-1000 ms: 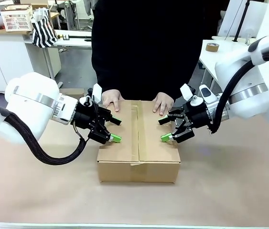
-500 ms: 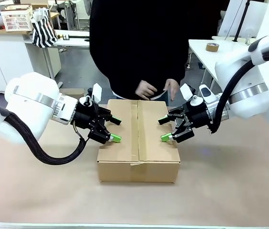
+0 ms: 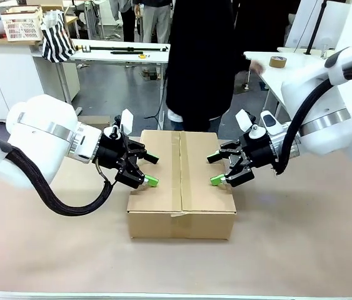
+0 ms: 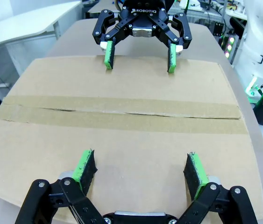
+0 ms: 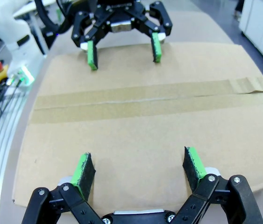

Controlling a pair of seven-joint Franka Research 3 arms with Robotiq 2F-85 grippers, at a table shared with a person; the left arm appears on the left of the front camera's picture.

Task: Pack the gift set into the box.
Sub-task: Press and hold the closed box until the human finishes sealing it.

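The box (image 3: pixel 181 187) is a brown cardboard carton in the middle of the table. Its flaps are shut, with a strip of tape (image 4: pixel 122 114) along the seam. The gift set is hidden. My left gripper (image 3: pixel 153 170) is open over the box's left edge, its green pads (image 4: pixel 85 164) spread above the top (image 4: pixel 122 158). Opposite it, my right gripper (image 3: pixel 215 169) hovers open over the right edge, pads (image 5: pixel 193 161) wide apart above the cardboard (image 5: pixel 136 140). Each wrist view shows the other gripper facing it, the right gripper (image 4: pixel 138 53) and the left gripper (image 5: pixel 122 49). Neither holds anything.
A person (image 3: pixel 201 62) in black stands behind the box, turned toward a white side table with a tape roll (image 3: pixel 277 61). A striped bag (image 3: pixel 57 37) and a basket (image 3: pixel 22 26) sit at the back left. Brown paper (image 3: pixel 301 244) covers the table around the box.
The person's hands have lifted off the box top, and the person has turned away to the right. Both arms have stayed where they were.
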